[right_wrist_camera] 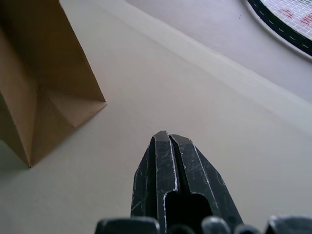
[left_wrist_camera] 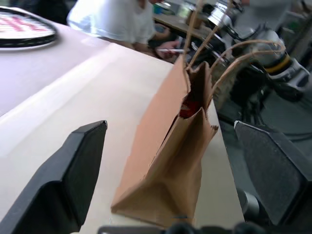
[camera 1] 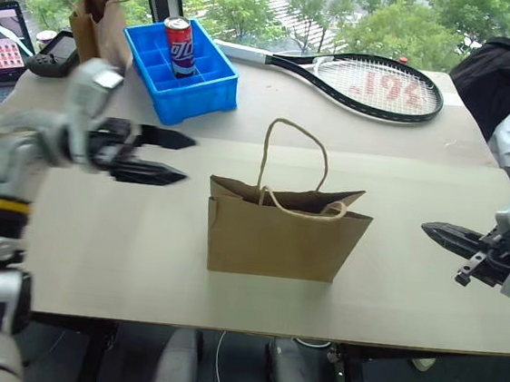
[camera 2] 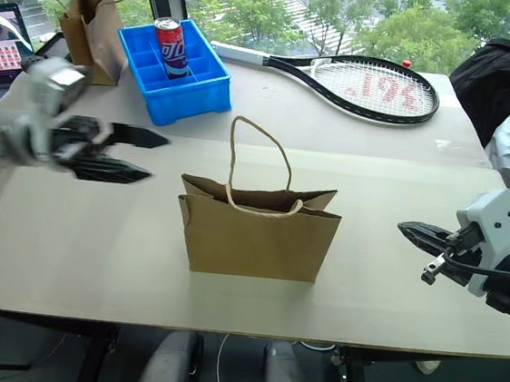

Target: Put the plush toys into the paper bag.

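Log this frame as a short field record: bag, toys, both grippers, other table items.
paper bag: upright at the middle of the table, wide light-brown kraft, one handle loop standing, one flopped over the rim
plush toys: something red shows inside the bag mouth; no green plush seen
left gripper: jaws open, empty, level, pointing at the bag from its left, apart from it
right gripper: jaws shut, empty, right of the bag, apart from it
behind: blue bin holding a soda can, tennis racket, narrower darker paper bag

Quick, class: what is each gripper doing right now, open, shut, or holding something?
Left gripper: open, holding nothing, beside the paper bag.
Right gripper: shut, holding nothing.
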Robot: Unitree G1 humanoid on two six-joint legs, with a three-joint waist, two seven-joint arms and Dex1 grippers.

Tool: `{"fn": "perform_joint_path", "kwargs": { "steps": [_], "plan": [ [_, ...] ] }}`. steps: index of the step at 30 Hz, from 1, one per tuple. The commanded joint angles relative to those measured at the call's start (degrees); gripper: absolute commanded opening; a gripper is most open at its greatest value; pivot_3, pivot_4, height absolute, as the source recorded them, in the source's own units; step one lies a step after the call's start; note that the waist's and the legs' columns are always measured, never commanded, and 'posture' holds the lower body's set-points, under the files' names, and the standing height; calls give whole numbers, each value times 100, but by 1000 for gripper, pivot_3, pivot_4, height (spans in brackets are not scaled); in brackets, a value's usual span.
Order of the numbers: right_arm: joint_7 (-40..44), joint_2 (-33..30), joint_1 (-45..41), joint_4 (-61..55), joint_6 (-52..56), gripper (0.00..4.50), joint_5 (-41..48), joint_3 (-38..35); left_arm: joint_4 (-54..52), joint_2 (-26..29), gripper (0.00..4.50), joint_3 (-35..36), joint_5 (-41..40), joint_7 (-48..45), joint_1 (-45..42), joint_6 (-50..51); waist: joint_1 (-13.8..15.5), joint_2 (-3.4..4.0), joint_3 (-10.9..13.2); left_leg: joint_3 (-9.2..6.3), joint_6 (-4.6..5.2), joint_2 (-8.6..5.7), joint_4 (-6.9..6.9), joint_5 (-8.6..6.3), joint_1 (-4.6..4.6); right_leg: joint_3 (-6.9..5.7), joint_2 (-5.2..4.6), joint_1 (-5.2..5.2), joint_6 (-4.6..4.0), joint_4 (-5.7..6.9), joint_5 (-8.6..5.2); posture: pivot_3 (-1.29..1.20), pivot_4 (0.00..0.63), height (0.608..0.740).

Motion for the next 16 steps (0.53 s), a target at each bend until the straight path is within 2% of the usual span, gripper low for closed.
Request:
{"fn": "perform_joint_path", "kwargs": {
  "steps": [1,3,6,9,13,16],
  "plan": [
    [-87,209,14,-94,-211,0,131,-85,-456,-113,4485,387,462,859,804,-463,56,0,0,1,-1,0,2,0,0,-1,0,1,0,0,0,0,150,658],
    [-216,508,171,-155,-252,0,212,-190,-826,-196,4485,521,714,1394,1492,-550,80,-6,1,2,-1,4,5,0,1,-1,0,1,0,-1,1,0,150,658],
    [-282,863,512,-208,-505,0,101,-161,-1097,-568,4485,944,648,2368,1927,-336,156,-9,2,1,-2,4,6,0,-6,-4,-2,0,-1,-2,0,0,150,658],
    [-325,1050,627,-98,-789,0,-95,56,-1531,-791,4485,722,1364,2978,2556,-926,175,-9,2,6,-3,9,13,1,-13,-7,-1,-4,0,-1,1,0,150,658],
    [-353,1045,513,66,-995,0,-257,344,-1921,-1121,4485,615,1548,3368,2984,-1074,153,-8,1,17,-3,11,12,0,-5,0,-3,-6,-1,0,2,0,150,658],
    [-414,1040,387,112,-1028,0,-267,476,-2001,-1219,4485,491,1648,3309,3150,-1290,154,-8,1,18,-4,13,13,1,-4,0,-3,-7,-3,3,3,0,150,658]
  ]
}}
